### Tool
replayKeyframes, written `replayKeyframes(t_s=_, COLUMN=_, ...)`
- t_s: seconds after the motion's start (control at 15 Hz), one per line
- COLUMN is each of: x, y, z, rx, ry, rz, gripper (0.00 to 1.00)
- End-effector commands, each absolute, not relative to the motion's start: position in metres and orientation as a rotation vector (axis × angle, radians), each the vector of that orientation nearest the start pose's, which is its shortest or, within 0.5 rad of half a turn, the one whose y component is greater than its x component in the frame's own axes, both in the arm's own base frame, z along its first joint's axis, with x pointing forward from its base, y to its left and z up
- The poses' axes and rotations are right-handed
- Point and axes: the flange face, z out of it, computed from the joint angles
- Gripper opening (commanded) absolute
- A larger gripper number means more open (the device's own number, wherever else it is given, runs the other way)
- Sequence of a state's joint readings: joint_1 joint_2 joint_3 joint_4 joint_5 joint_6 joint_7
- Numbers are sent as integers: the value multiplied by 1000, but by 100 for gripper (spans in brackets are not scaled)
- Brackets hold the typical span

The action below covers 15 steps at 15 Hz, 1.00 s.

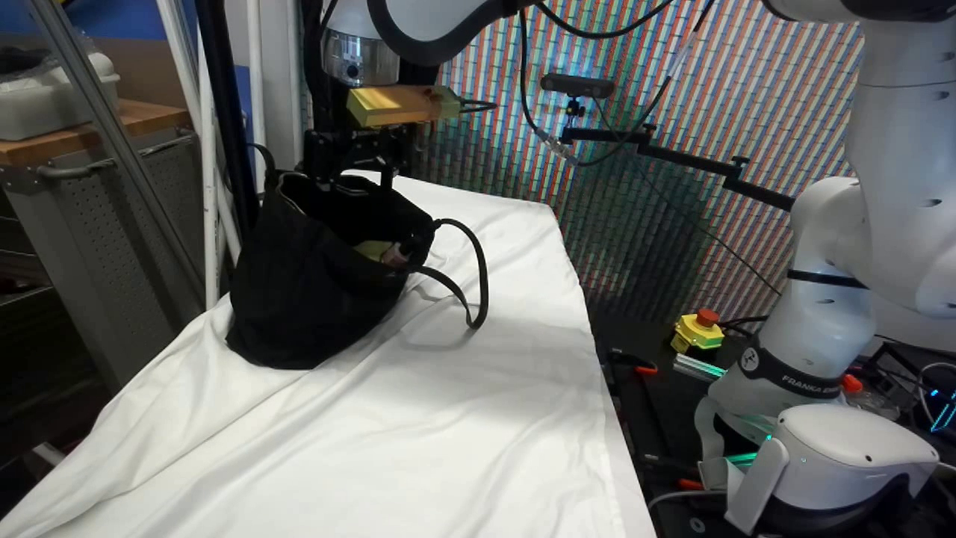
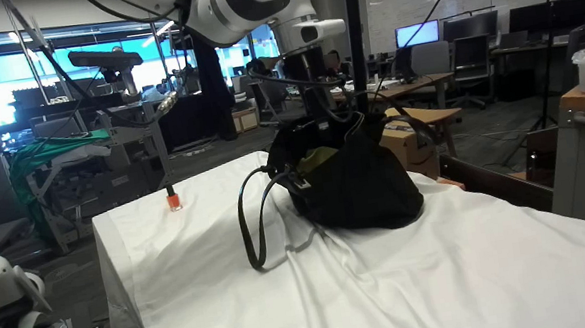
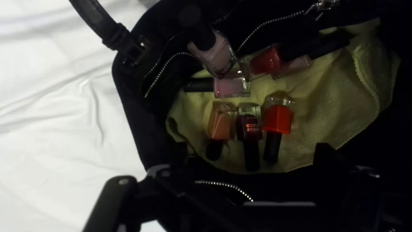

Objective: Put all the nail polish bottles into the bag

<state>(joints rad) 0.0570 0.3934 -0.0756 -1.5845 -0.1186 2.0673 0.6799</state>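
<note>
The black bag [image 1: 321,291] stands on the white-covered table, mouth up, its yellowish-green lining [image 3: 338,87] showing inside. Over its mouth my gripper [image 1: 355,179] points down; in the wrist view its fingers [image 3: 323,154] stand wide apart, holding nothing. Several nail polish bottles lie in the bag, among them an orange-red bottle [image 3: 277,119], a dark bottle [image 3: 249,127], a peach bottle [image 3: 220,124], a pink bottle [image 3: 230,87] and a red bottle [image 3: 265,61]. A pale pink bottle [image 3: 219,54] leans higher against the inner wall. Outside, an orange bottle [image 2: 174,200] stands upright on the table.
Looped bag handles [image 1: 478,276] spread onto the white cloth [image 1: 448,418] beside the bag. A black post [image 2: 354,18] rises behind it. Near the robot's base are a yellow emergency stop [image 1: 698,332] and a white headset [image 1: 851,456]. A metal cabinet [image 1: 97,224] stands past the table.
</note>
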Motion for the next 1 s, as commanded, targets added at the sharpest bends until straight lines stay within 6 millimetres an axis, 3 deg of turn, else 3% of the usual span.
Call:
replayKeyframes(t_s=0.0, x=676, y=1, z=435, rx=-3061, ry=975, rz=-242, gripper=100)
replayKeyframes(t_s=0.33, x=663, y=27, z=446, rx=-3077, ry=932, rz=-273, gripper=100)
replayKeyframes(t_s=0.93, x=629, y=94, z=455, rx=-3104, ry=842, rz=-301, gripper=100)
